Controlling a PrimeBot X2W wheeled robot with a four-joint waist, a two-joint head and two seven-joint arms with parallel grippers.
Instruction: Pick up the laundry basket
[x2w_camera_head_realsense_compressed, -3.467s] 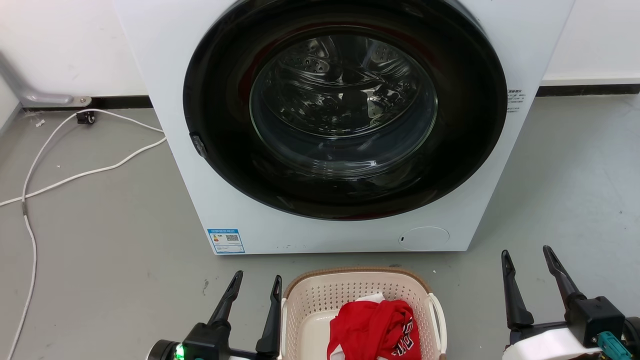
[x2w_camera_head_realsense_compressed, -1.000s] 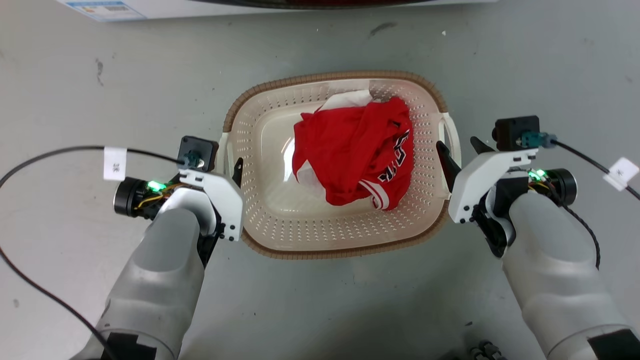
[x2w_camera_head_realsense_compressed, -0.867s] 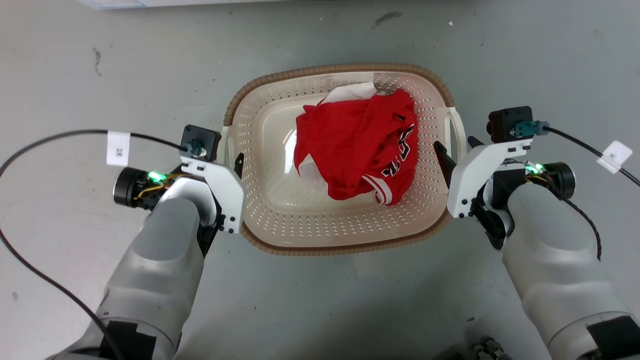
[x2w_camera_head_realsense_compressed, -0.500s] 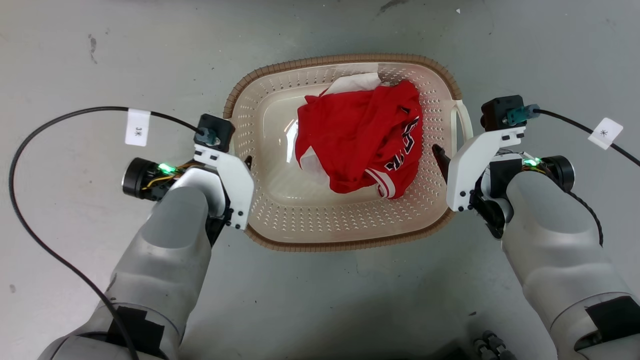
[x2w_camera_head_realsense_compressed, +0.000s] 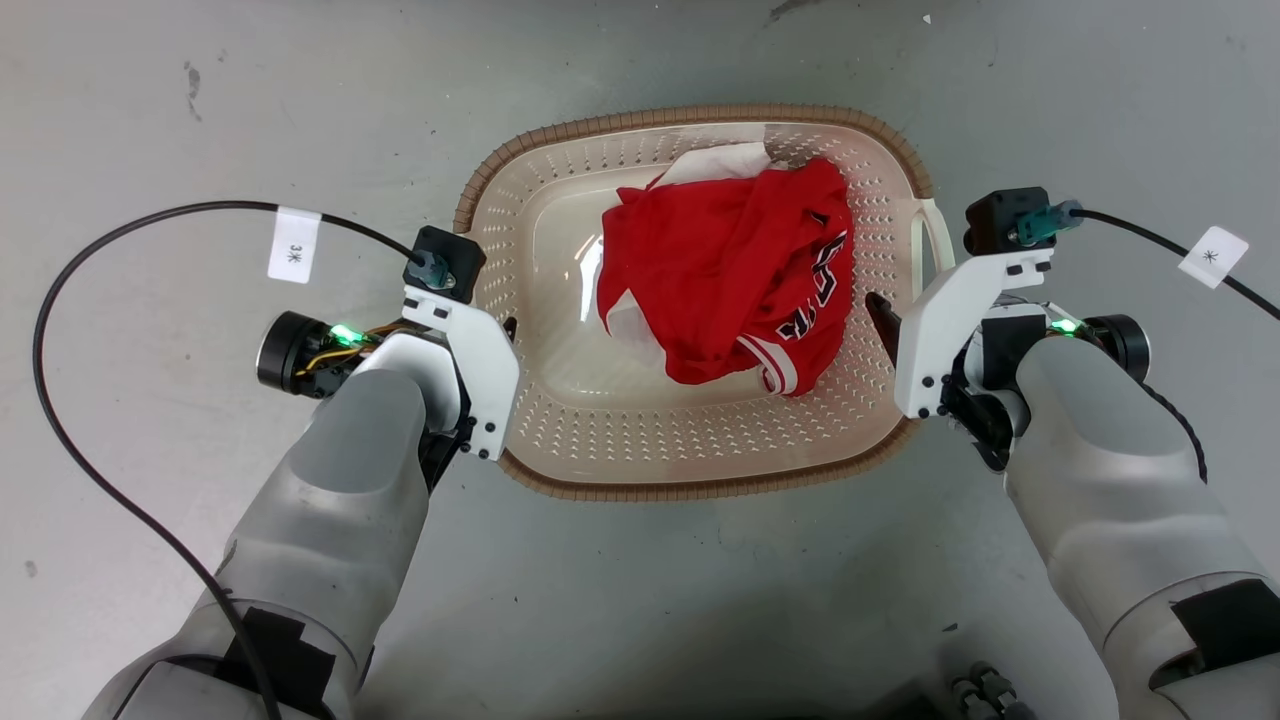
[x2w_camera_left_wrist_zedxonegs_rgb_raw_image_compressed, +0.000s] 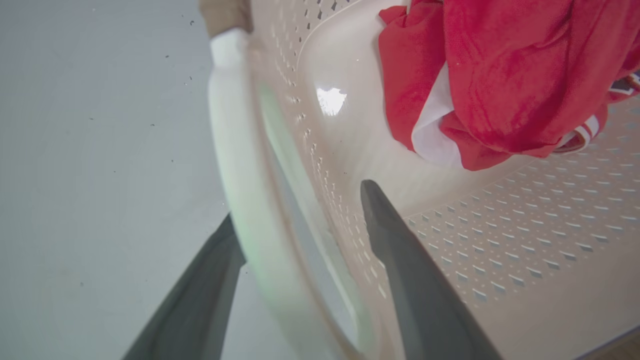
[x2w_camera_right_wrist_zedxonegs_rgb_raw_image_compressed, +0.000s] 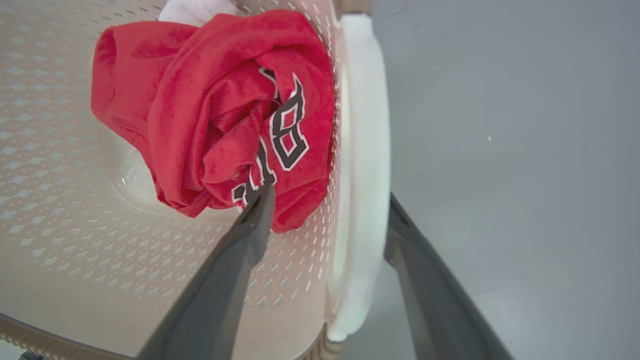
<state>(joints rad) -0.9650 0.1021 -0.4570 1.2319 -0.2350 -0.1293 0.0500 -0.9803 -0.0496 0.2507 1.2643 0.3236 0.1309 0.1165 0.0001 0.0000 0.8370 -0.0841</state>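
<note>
Laundry basket (x2w_camera_head_realsense_compressed: 650, 440) lies between left gripper (x2w_camera_left_wrist_zedxonegs_rgb_raw_image_compressed: 300, 202) and right gripper (x2w_camera_right_wrist_zedxonegs_rgb_raw_image_compressed: 330, 195), each spread astride a handle (x2w_camera_right_wrist_zedxonegs_rgb_raw_image_compressed: 365, 125).

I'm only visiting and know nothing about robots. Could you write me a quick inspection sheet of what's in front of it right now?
Surface: grey floor, a few dark scuffs.
Job's things: laundry basket upright, holding a crumpled red garment over a white cloth.
Clutter: nothing seen.
Grippers: left gripper open, one finger inside the basket and one outside, straddling the left white handle; right gripper open, straddling the right white handle the same way.
Cables: left black cable and right black cable, each tagged, run to the wrists.
Surroundings: nothing seen beyond the floor.
</note>
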